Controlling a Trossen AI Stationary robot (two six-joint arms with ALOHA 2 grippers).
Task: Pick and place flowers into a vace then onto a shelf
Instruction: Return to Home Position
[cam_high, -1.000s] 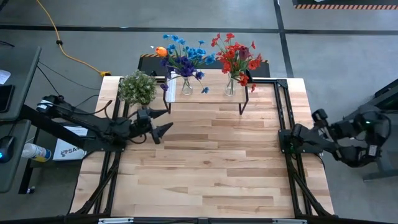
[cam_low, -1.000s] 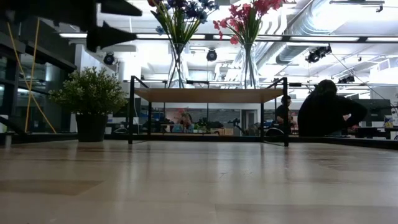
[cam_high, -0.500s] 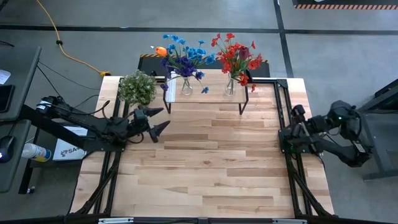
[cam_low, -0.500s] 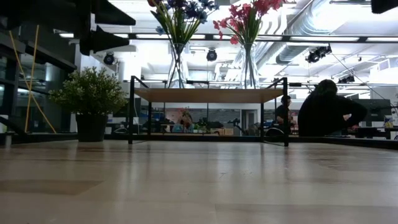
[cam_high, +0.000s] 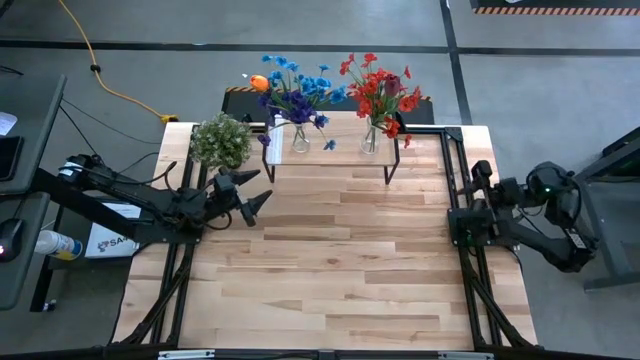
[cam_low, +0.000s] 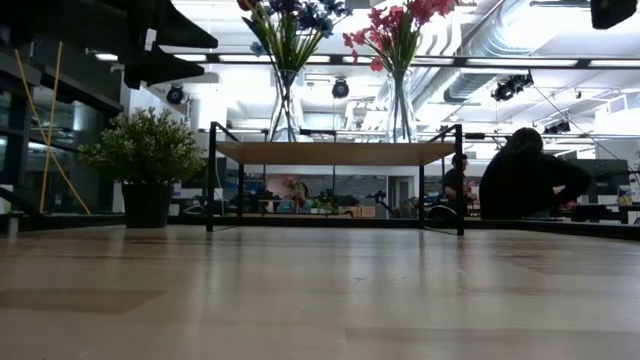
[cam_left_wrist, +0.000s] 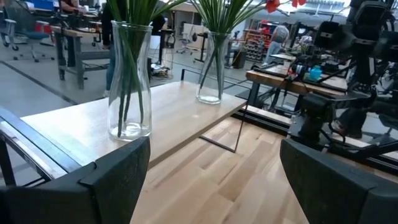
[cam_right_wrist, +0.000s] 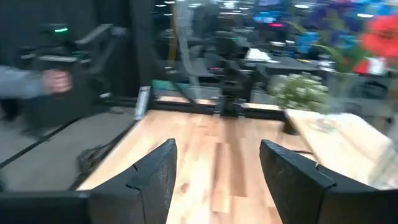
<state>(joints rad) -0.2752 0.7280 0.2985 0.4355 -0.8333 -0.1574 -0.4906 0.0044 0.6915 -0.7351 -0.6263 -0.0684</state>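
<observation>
Blue, purple and orange flowers (cam_high: 292, 92) stand in a clear glass vase (cam_left_wrist: 129, 81). Red flowers (cam_high: 380, 95) stand in a second vase (cam_left_wrist: 211, 68). Both vases rest by their bases on the shelf (cam_high: 335, 150), at the middle of the table's far edge. My left gripper (cam_high: 262, 186) hovers open above the table, just left of and nearer than the shelf. It points level past the shelf's near edge, with nothing between its fingers (cam_left_wrist: 118, 180). My right gripper (cam_high: 478, 190) is open and empty at the table's right edge, pointing level across the table.
A bushy pale-green plant (cam_high: 221, 140) in a dark pot stands on the table left of the shelf, close to my left gripper. Black frame rails (cam_high: 455, 170) run along both table sides. The wooden tabletop (cam_high: 340, 260) is bare in the middle. A person (cam_low: 525, 180) sits beyond the table.
My right arm has moved inward at the table's right edge. Its gripper has swung toward the far edge and sunk, coming into the low view's upper right corner. The vases and flowers have stayed on the shelf.
</observation>
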